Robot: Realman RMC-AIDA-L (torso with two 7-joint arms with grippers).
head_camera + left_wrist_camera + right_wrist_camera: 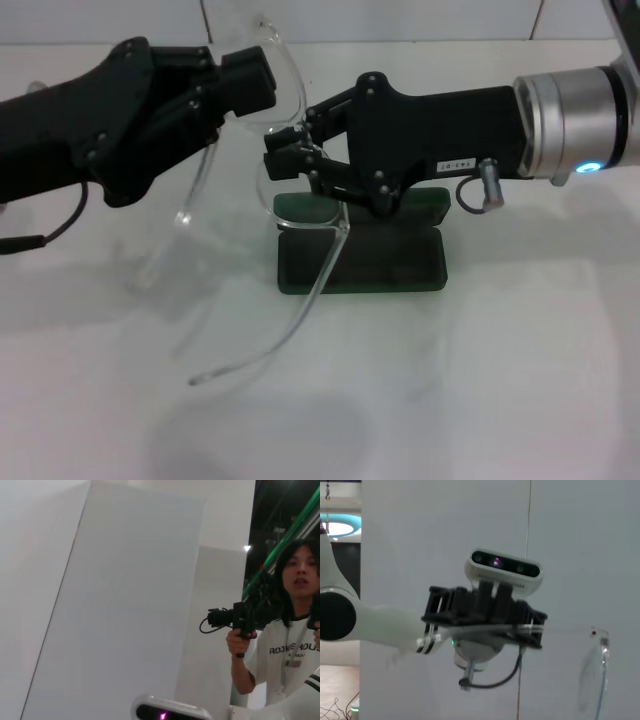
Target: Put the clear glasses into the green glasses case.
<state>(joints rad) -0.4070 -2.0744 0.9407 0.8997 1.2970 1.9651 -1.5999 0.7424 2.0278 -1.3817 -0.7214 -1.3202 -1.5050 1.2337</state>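
Head view: the glasses (285, 150) are held in the air at upper centre, between both grippers and above the open case (360, 262), which lies on the white table (520, 380) at centre. The left gripper (262, 75), entering from the left, is closed on the frame's upper part. The right gripper (290, 150), entering from the right, is closed on the frame's middle. One clear arm hangs down across the case's left edge.

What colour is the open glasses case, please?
Dark green glasses case, clearest in the head view.
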